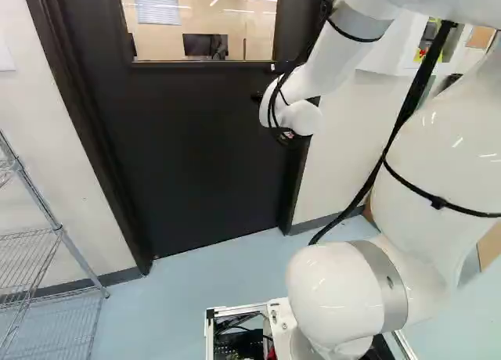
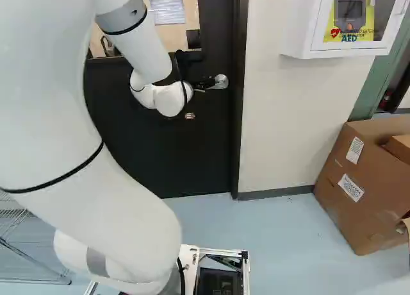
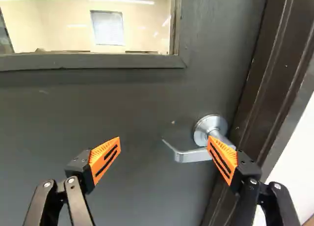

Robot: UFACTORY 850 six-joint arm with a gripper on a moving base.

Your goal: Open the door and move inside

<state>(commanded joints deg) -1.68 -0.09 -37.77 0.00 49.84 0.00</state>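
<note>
Base views from behind, wrist view close, all toward door (image 1: 203,149)

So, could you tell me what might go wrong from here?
One of the open orange-padded fingers overlaps the silver lever handle in the wrist view, so closing might knock it rather than grip it. The dark brown door frame is close by, so that finger could scrape it.

This seems a lab or office: wire shelving (image 1: 55,223) left of the door (image 1: 196,156), cardboard boxes (image 2: 346,211) right of it, a monitor (image 1: 205,45) beyond its window (image 1: 254,23).
</note>
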